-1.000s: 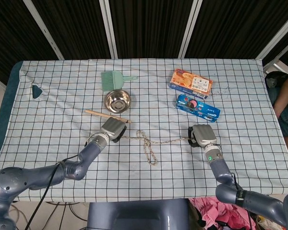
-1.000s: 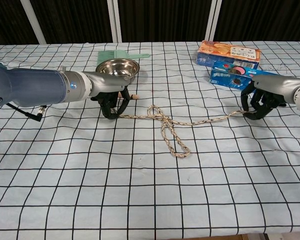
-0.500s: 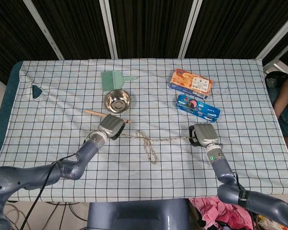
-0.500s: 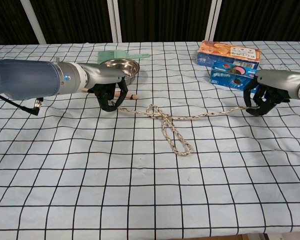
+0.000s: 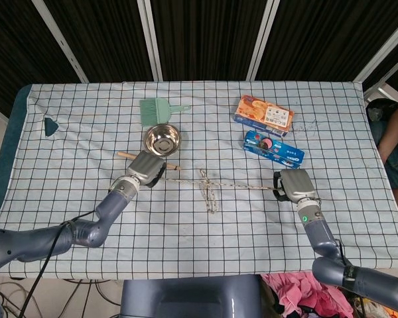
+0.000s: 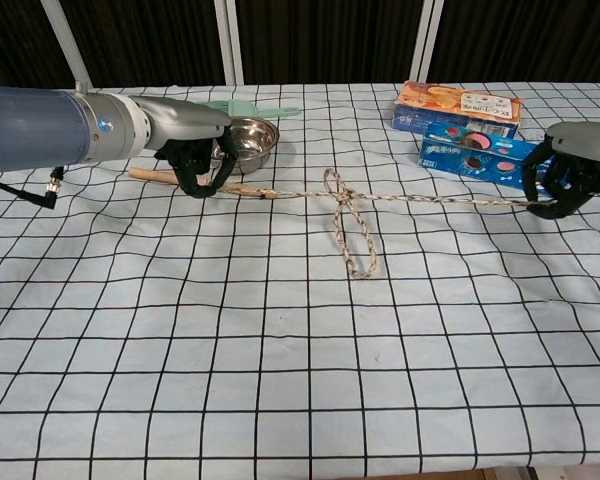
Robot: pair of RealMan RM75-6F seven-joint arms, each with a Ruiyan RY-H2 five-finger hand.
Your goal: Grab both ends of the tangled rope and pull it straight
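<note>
Both hands have drawn apart, left hand (image 6: 202,165) and right hand (image 6: 565,180) gripping the taut rope (image 6: 352,215) beside a steel bowl (image 6: 248,135).

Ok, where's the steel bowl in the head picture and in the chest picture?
Head view: the steel bowl sits left of centre, just below the green brush.
Chest view: the bowl is upper left, right beside the left hand.
Shared landmark: the rope knot, to the bowl's right and nearer the robot in both.
</note>
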